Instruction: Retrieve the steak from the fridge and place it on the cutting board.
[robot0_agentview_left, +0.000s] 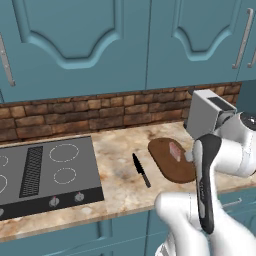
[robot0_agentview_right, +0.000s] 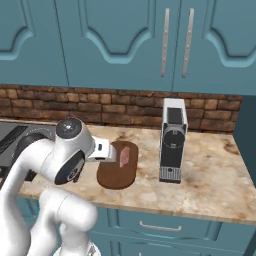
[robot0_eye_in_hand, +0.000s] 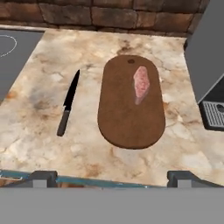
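The steak (robot0_eye_in_hand: 141, 83), a small pinkish-red slab, lies flat on the far right part of the dark-brown oval cutting board (robot0_eye_in_hand: 124, 118). From the base, the steak (robot0_agentview_left: 175, 150) (robot0_agentview_right: 124, 156) rests on the board (robot0_agentview_left: 167, 167) (robot0_agentview_right: 112, 175) with nothing touching it. My gripper (robot0_eye_in_hand: 113, 179) hangs above the counter's front edge, short of the board. It is open, its two fingertips (robot0_eye_in_hand: 43, 177) stand wide apart, and nothing is between them. The fridge is out of view.
A black knife (robot0_eye_in_hand: 68, 104) (robot0_agentview_left: 141, 170) lies on the marble counter left of the board. A grey coffee machine (robot0_agentview_right: 172, 140) (robot0_agentview_left: 207, 112) stands right of the board. The black stovetop (robot0_agentview_left: 45, 172) is at the far left. Brick wall and teal cabinets lie behind.
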